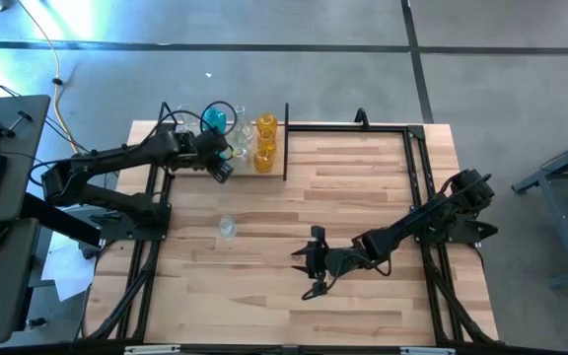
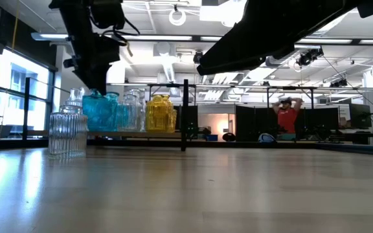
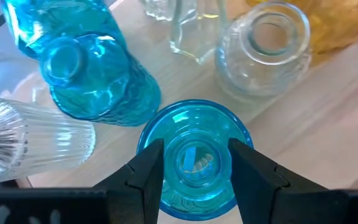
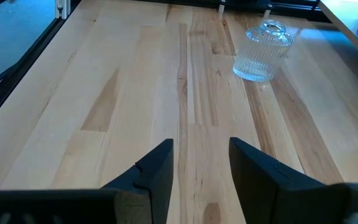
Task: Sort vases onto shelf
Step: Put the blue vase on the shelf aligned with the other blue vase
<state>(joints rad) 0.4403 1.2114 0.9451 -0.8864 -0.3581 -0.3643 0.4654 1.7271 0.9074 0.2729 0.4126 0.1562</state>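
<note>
The shelf at the far left carries teal, clear and yellow vases, standing on their bases. My left gripper is over it, shut on a teal vase. That vase is beside another teal vase, a ribbed clear one and a smooth clear one. One ribbed clear vase stands alone on the tabletop. My right gripper hovers open over the table's middle, with that vase ahead of it. My left gripper pinches the teal vase's narrow neck between its two fingers, one on each side. The fingers come from above, slanting down. The vase stays upright below them. I cannot tell whether its base touches the shelf plank.
A black upright post ends the shelf on its right. A black frame runs along the table's far and right sides. Bare wood stretches in front of the right gripper. A person stands far behind the table.
</note>
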